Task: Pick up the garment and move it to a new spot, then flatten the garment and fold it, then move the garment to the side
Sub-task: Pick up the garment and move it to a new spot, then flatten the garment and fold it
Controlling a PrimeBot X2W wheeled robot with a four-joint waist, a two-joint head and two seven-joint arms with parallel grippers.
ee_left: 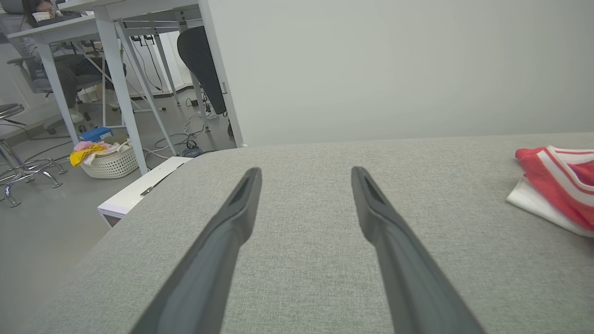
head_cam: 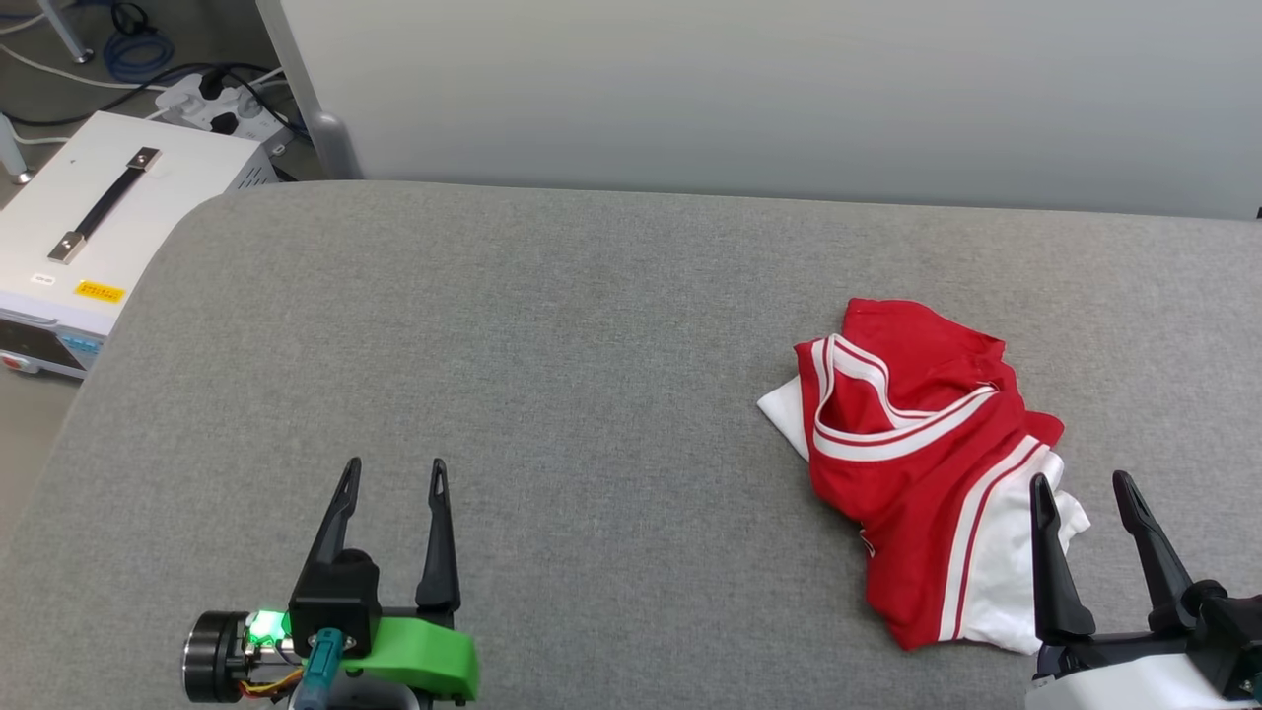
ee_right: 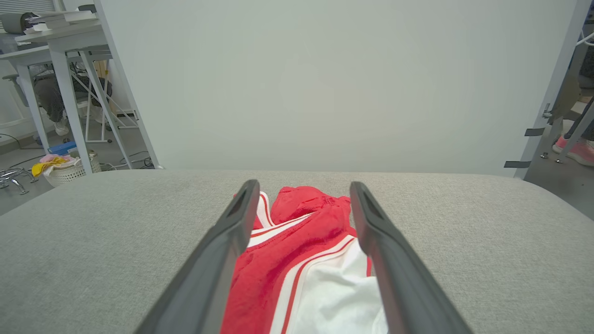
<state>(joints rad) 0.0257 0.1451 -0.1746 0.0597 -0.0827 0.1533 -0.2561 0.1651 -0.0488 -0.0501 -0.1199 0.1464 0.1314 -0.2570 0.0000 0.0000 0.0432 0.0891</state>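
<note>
Pickup being set up: crumpled garment [head_cam: 917, 463] being lined up under spread right gripper [head_cam: 1082, 481]; left gripper [head_cam: 394, 463] spread, empty. Lowering and pinch likely needed next.

Both dark fingers [ee_right: 222, 246] of the right gripper [ee_right: 304, 185] are spread wide, gripping nothing. The crumpled red garment [ee_right: 287, 250], with a white sleeve and red-white striped trim, lies between and below them on the grey fabric bench [ee_right: 93, 241]; contact unclear. Pale panel [ee_right: 315, 83] behind the bench. Far left: white desk [ee_right: 51, 41], white basket [ee_right: 69, 172] of yellow and pink cloth. Far right: pink shoe [ee_right: 573, 152].
</note>
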